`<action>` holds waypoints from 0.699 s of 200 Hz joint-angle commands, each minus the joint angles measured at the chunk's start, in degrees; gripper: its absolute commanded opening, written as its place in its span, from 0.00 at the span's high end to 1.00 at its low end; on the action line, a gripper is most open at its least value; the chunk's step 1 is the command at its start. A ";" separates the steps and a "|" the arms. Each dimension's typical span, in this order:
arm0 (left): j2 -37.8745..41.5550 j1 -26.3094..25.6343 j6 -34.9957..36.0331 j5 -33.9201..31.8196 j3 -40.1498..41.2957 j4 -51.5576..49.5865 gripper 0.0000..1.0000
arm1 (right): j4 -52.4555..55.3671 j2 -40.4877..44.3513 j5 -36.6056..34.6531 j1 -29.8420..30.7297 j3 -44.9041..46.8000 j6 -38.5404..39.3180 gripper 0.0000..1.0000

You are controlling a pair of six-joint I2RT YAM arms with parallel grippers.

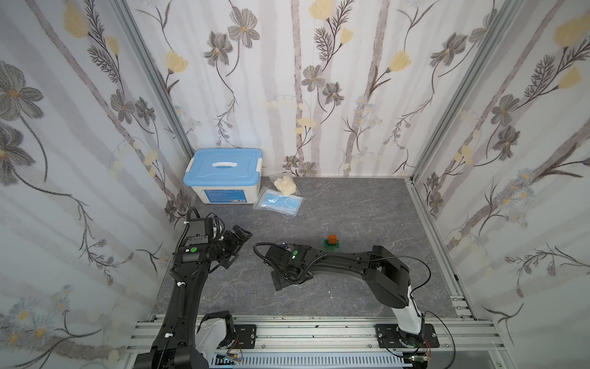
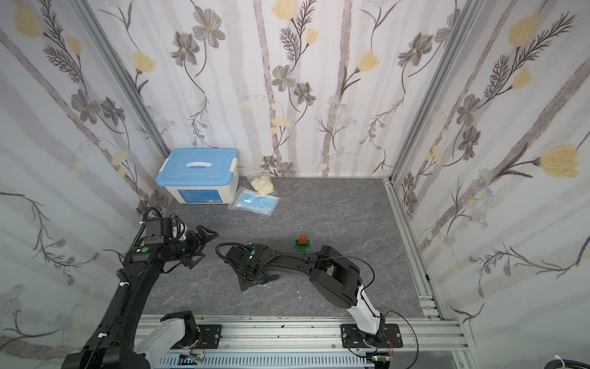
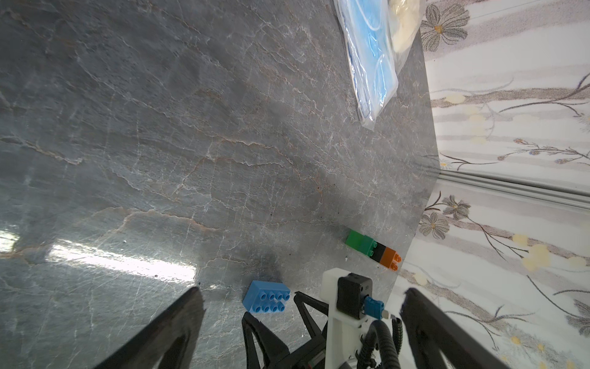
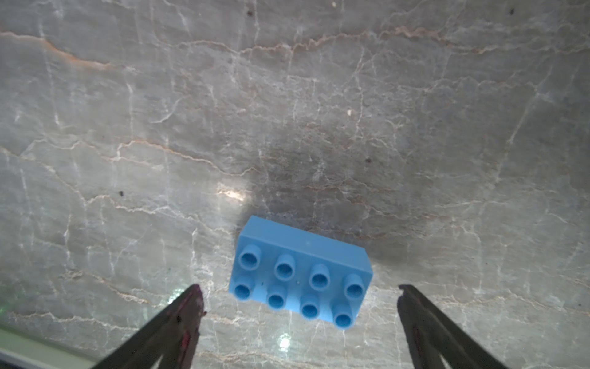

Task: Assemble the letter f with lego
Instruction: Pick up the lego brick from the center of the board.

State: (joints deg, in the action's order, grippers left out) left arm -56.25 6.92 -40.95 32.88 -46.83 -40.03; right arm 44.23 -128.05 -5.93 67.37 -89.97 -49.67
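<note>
**A:** Near the middle of the bench (image 4: 287,96), the right tool (image 4: 299,292) hangs spread wide and holds nothing. It has a finger on either side of the blue brick (image 4: 303,255), both clear of it.

**B:** And the brick?

**A:** Flat on the bench, studs up, loose. In the right wrist view it sits skewed to the line between the fingers, its long way running roughly from one to the other.

**B:** So the step is the pick-up. I'd turn the wrist first so the pads meet the short ends square. Closed on a skew, I'd expect the brick to spin or squirt out.

**A:** Agreed. Then go low enough to catch the walls, not the studs, and close slowly.

**B:** Leave the underside free too, since it has to press onto something.

**A:** Onto the stack (image 1: 332,243), I judge. It has green at the foot, then black, then orange on top, and it stands apart from the brick, just beyond the right forearm.

**B:** The left tool (image 1: 238,247)?

**A:** Also spread and empty, raised off to the left. It could steady the stack when the brick goes on, as a narrow tower may tip under a push.
</note>
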 commanded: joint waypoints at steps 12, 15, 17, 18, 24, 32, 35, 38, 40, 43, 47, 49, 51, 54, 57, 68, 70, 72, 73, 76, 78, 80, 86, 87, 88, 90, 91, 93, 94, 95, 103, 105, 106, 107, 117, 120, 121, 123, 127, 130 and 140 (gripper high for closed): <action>0.10 0.14 0.70 0.69 0.07 1.01 0.00 | -0.37 -1.16 0.50 -0.23 -1.48 -2.75 0.08; 0.09 0.14 0.70 0.69 0.13 1.05 0.00 | -0.37 -1.21 0.49 -0.25 -1.45 -2.84 0.08; 0.09 0.16 0.70 0.76 0.15 1.04 0.00 | -0.37 -1.25 0.53 -0.30 -1.44 -2.88 0.08; 0.09 0.18 0.70 0.77 0.15 1.02 0.00 | -0.37 -1.25 0.55 -0.31 -1.43 -2.88 0.09; 0.16 0.12 0.62 0.78 0.24 1.09 0.00 | -0.54 -1.44 0.72 -0.34 -1.51 -3.02 0.10; 0.17 0.13 0.56 0.91 0.33 1.33 0.00 | -0.64 -1.57 0.99 -0.33 -1.63 -3.23 0.11; 0.17 0.12 0.57 0.95 0.33 1.31 0.00 | -0.61 -1.65 1.01 -0.35 -1.68 -3.30 0.12; 0.17 0.14 0.60 0.95 0.33 1.32 0.00 | -0.65 -1.77 1.13 -0.32 -1.74 -3.37 0.13; 0.15 0.12 0.61 0.95 0.33 1.37 0.00 | -0.68 -1.83 1.22 -0.36 -1.79 -3.40 0.13; 0.13 0.13 0.61 0.91 0.36 1.48 0.00 | -0.60 -1.96 1.27 -0.33 -1.85 -3.49 0.14; 0.09 0.20 0.61 0.87 0.34 1.60 0.00 | -0.55 -2.15 1.32 -0.39 -1.96 -3.65 0.14; 0.09 0.13 0.61 0.87 0.38 1.60 0.00 | -0.48 -2.21 1.31 -0.33 -2.03 -3.67 0.15; 0.04 0.12 0.61 0.87 0.41 1.55 0.00 | -0.40 -2.27 1.35 -0.32 -2.04 -3.74 0.15; 0.00 0.16 0.61 0.93 0.42 1.54 0.00 | -0.37 -2.29 1.36 -0.31 -2.18 -3.83 0.15; -0.08 0.20 0.61 0.95 0.42 1.60 0.00 | -0.45 -2.44 1.43 -0.31 -2.13 -3.93 0.15; -0.25 0.12 0.59 1.18 0.50 1.82 0.00 | -0.37 -2.56 1.43 -0.35 -2.12 -4.29 0.17; -0.26 0.14 0.54 1.17 0.51 1.85 0.00 | -0.37 -2.63 1.45 -0.39 -2.09 -4.29 0.17; -0.26 0.12 0.52 1.18 0.55 1.90 0.00 | -0.37 -2.64 1.41 -0.33 -2.12 -4.36 0.17; -0.26 0.12 0.52 1.20 0.58 1.85 0.00 | -0.37 -2.69 1.39 -0.37 -2.09 -4.37 0.18; -0.26 0.17 0.52 1.22 0.60 1.95 0.00 | -0.30 -2.66 1.37 -0.33 -2.07 -4.46 0.18; -0.26 0.19 0.52 1.22 0.64 2.01 0.00 | -0.27 -2.65 1.30 -0.32 -2.10 -4.53 0.18; -0.26 0.16 0.52 1.22 0.67 2.05 0.00 | -0.26 -2.65 1.28 -0.36 -2.08 -4.62 0.18; -0.33 0.20 0.52 1.34 0.81 2.22 0.00 | -0.15 -2.72 1.19 -0.32 -2.10 -4.69 0.19; -0.34 0.15 0.52 1.37 0.84 2.32 0.00 | -0.13 -2.77 1.19 -0.36 -2.07 -4.67 0.19; -0.35 0.13 0.52 1.38 0.85 2.32 0.00 | -0.16 -2.75 1.14 -0.34 -2.06 -4.66 0.19; -0.35 0.16 0.48 1.46 0.86 2.43 0.00 | -0.16 -2.80 1.11 -0.34 -2.07 -4.65 0.19; -0.35 0.18 0.45 1.47 0.86 2.47 0.00 | -0.14 -2.77 1.11 -0.33 -2.06 -4.69 0.19; -0.35 0.17 0.44 1.54 0.93 2.49 0.00 | -0.11 -2.81 1.10 -0.36 -2.18 -4.70 0.19; -0.40 0.19 0.43 1.60 0.94 2.54 0.00 | -0.11 -2.81 1.10 -0.34 -2.16 -4.72 0.19; -0.42 0.15 0.43 1.63 0.94 2.52 0.00 | -0.15 -2.86 1.10 -0.33 -2.15 -4.73 0.19; -0.48 0.13 0.38 1.74 1.03 2.74 0.00 | 0.10 -3.01 0.95 -0.36 -2.36 -4.73 0.20; -0.52 0.12 0.40 1.74 1.10 2.76 0.00 | 0.19 -3.07 0.89 -0.32 -2.45 -4.73 0.20; -0.52 0.16 0.41 1.74 1.07 2.81 0.00 | 0.22 -3.12 0.86 -0.32 -2.47 -4.73 0.21; -0.53 0.18 0.42 1.74 1.10 2.87 0.00 | 0.23 -3.15 0.85 -0.36 -2.48 -4.73 0.21; -0.53 0.15 0.43 2.00 1.30 3.02 0.00 | 0.32 -3.48 0.83 -0.44 -2.75 -4.73 0.22; -0.59 0.20 0.51 2.07 1.38 3.07 0.00 | 0.32 -3.57 0.84 -0.42 -2.75 -4.78 0.23; -0.61 0.15 0.51 2.09 1.38 3.05 0.00 | 0.33 -3.59 0.84 -0.41 -2.84 -4.76 0.23; -0.61 0.19 0.52 2.09 1.39 3.03 0.00 | 0.33 -3.65 0.84 -0.40 -2.88 -4.74 0.24; -0.62 0.19 0.60 2.10 1.39 3.03 0.00 | 0.46 -3.82 0.84 -0.41 -3.05 -4.73 0.24; -0.62 0.12 0.63 2.17 1.39 3.01 0.00 | 0.52 -3.96 0.77 -0.40 -3.21 -4.73 0.25; -0.70 0.19 0.91 2.25 1.48 2.98 0.00 | 0.74 -4.34 0.84 -0.40 -3.57 -4.57 0.28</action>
State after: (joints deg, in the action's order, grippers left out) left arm -56.80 6.98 -40.93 34.33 -45.54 -38.72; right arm 44.51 -131.55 -4.67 67.00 -92.47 -53.08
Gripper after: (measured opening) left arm 0.997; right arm 0.749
